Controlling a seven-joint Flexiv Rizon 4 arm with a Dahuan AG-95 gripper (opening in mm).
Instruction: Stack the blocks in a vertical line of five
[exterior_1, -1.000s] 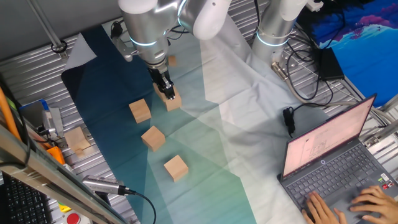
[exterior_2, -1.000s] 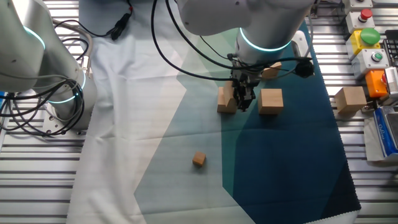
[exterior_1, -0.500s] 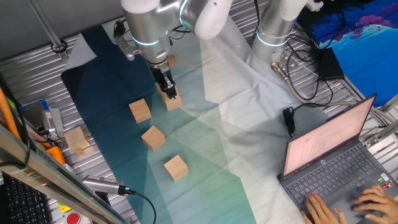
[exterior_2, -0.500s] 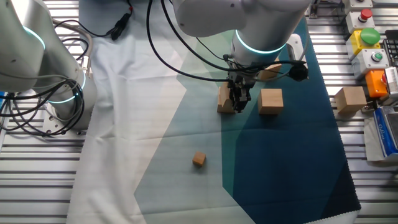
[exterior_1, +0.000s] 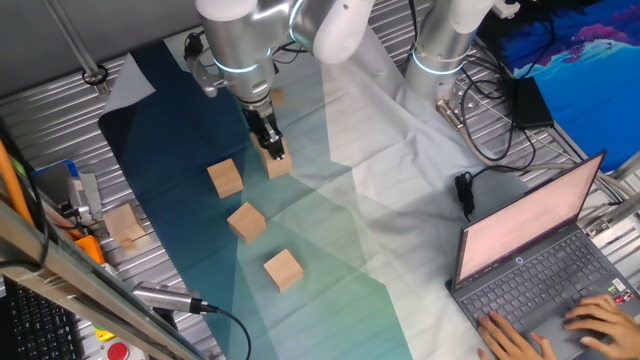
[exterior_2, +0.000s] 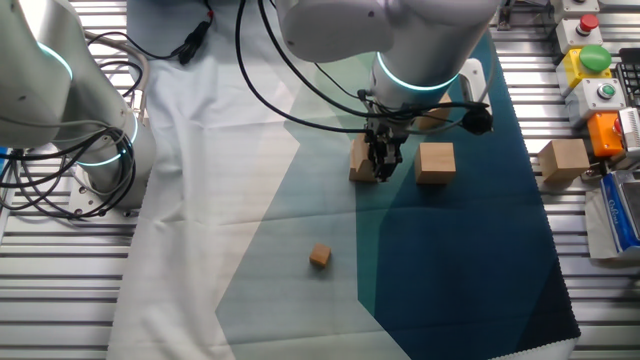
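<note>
Currently, reading one fixed view from the left, the outermost block (exterior_1: 122, 225) sits off the cloth on the metal edge of the counter (exterior_1: 60, 110), well apart from the rest. Next come the second block (exterior_1: 225, 178), the third block (exterior_1: 246, 221) and the nearest block (exterior_1: 283, 270), all resting singly on the cloth, none moved in the last second. The fifth block (exterior_1: 277, 163) lies just right of the second, and here is the only change: the fingers (exterior_1: 270, 140) have shifted a little sideways and now stand above it, while the block itself has kept its place and still rests on the cloth. In the other fixed view the fingers (exterior_2: 381, 160) likewise sit closer over this block (exterior_2: 362, 160) than before. Judgement: a first block has been picked and is being set on top of another, so the column of five is mostly outstanding. Whether the fingers are spread around the upper block or still clamped on it cannot be told, since the dark tips overlap its face in both views. A small cube (exterior_1: 277, 97) is half hidden behind the arm. In the other fixed view the arm covers most of one block (exterior_2: 433, 117), and another block cannot be found there at all.
</note>
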